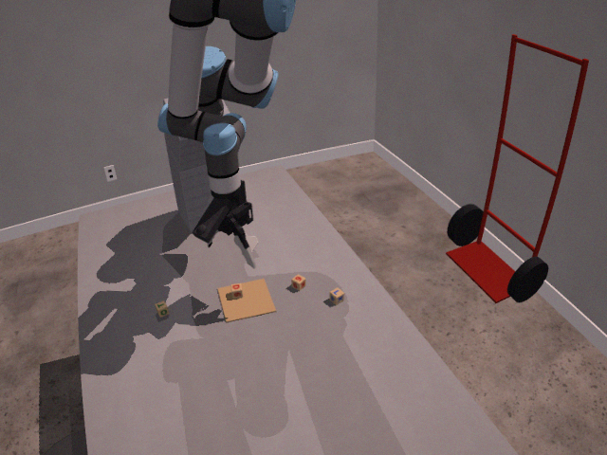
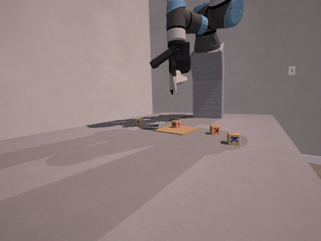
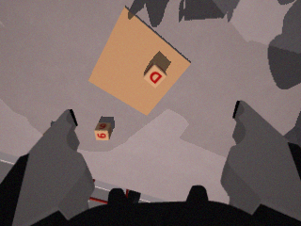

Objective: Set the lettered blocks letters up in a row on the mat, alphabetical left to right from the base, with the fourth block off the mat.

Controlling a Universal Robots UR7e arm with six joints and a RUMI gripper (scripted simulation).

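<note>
D block (image 1: 235,288) on mat (image 1: 252,304); 3 blocks off mat, on table (image 1: 392,372).

Plain grey walls (image 1: 88,98) met at a corner behind the long grey table (image 1: 342,342), with a white baseboard (image 1: 313,155) running along their foot. The floor (image 1: 416,206) was mottled brown, like worn concrete. A white wall outlet (image 1: 110,172) sat low on the back wall. A red hand truck (image 1: 509,147) with two black wheels leaned against the right-hand wall, its flat plate resting on the floor. Hard light from above threw broad, sharp-edged shadows (image 1: 132,274) across the table top. A darker patch (image 1: 59,406) lay on the floor beside the table's near left edge.
</note>
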